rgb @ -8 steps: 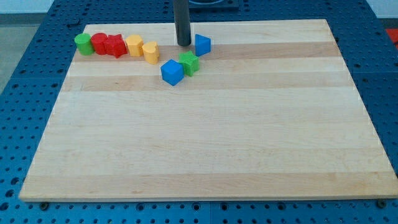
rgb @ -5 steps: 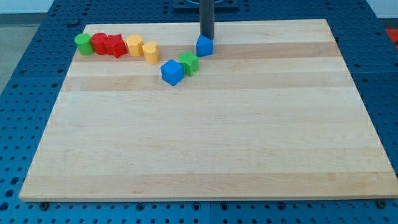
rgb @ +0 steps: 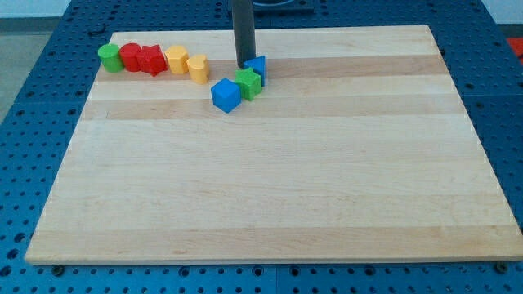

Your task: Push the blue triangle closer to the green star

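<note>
With no pincer fitted, I'm resting my tip (rgb: 244, 65) at the blue triangle's (rgb: 258, 67) nine o'clock, the triangle touching the green star (rgb: 249, 82), so I'm judging the push nearly finished.

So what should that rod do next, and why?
Probably just lift away or stop. The blue triangle already sits against the green star, on the star's upper right, and my tip stands just left of the triangle. Pushing more might knock the star into the blue cube beside it.
</note>
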